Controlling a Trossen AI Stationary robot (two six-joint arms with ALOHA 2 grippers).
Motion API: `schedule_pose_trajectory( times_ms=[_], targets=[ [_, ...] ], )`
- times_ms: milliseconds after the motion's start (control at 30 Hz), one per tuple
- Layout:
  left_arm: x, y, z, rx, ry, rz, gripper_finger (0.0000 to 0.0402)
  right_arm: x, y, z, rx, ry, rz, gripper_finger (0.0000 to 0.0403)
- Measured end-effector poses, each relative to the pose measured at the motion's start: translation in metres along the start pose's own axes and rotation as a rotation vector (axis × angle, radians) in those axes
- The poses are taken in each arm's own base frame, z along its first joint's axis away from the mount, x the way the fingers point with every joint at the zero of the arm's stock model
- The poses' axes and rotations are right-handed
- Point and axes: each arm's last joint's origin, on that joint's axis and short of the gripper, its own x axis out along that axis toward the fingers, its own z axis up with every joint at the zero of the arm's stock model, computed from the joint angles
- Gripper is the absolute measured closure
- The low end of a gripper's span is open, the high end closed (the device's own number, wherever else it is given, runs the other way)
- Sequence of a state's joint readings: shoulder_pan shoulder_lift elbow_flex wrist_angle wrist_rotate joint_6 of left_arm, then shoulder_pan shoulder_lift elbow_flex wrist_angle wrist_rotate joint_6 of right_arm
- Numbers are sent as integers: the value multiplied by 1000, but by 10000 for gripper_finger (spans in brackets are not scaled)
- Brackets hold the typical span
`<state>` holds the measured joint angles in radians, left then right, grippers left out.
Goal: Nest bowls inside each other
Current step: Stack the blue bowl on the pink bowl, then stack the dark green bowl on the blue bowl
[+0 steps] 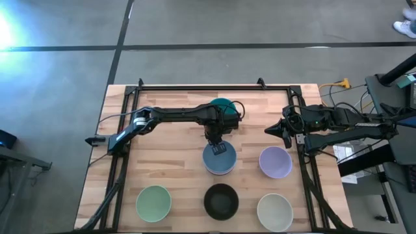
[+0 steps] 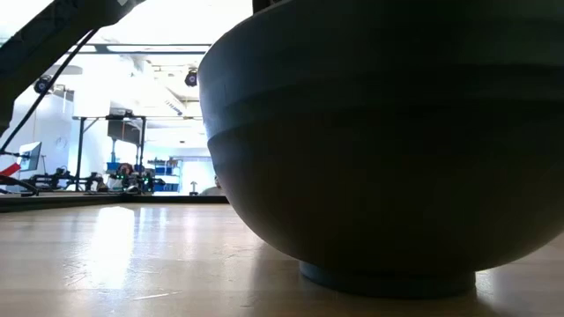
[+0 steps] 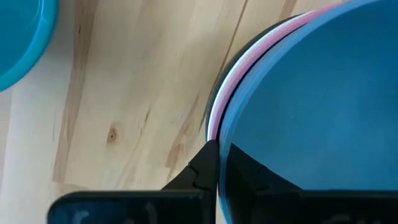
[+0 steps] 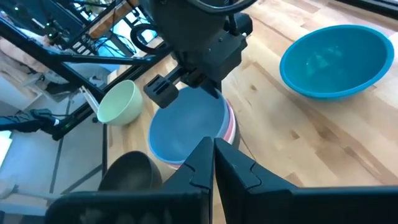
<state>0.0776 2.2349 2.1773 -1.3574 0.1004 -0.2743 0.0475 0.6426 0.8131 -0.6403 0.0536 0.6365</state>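
Observation:
My left gripper is at mid-table, shut on the blue bowl. That bowl tops a stack, sitting in a pink bowl with a pale rim showing under it. The teal bowl stands just beyond, on the far side. Lavender, pale green, black and white bowls stand singly on the table. The black bowl fills the low view, resting on its foot. My right gripper waits shut at the table's right side, touching nothing. My left gripper holds the blue bowl by its far rim, coming from above and pointing down. One finger is inside the bowl and the other finger outside, with the rim between them. The bowl sits upright in the pink bowl.
The arms' black frame rails run along the left, right and far edges of the table. Bare wood lies left of the stack and between the bowls. Cables and gear sit beyond the right edge.

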Motion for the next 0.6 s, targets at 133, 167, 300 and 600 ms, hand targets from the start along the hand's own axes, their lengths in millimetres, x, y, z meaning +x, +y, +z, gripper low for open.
schedule_pose_trajectory(
  times_ms=[133,167,300,600],
  targets=[
    [1,0,0,49,1,5,393,0,0,0,27,-1,0,394],
    [1,1,0,57,2,7,386,0,0,0,34,-1,0,394],
    [1,1,-1,78,6,6,341,0,0,0,44,-1,0,394],
    [-9,1,-4,78,-7,2,235,0,1,2,62,-15,12,394]
  ],
)
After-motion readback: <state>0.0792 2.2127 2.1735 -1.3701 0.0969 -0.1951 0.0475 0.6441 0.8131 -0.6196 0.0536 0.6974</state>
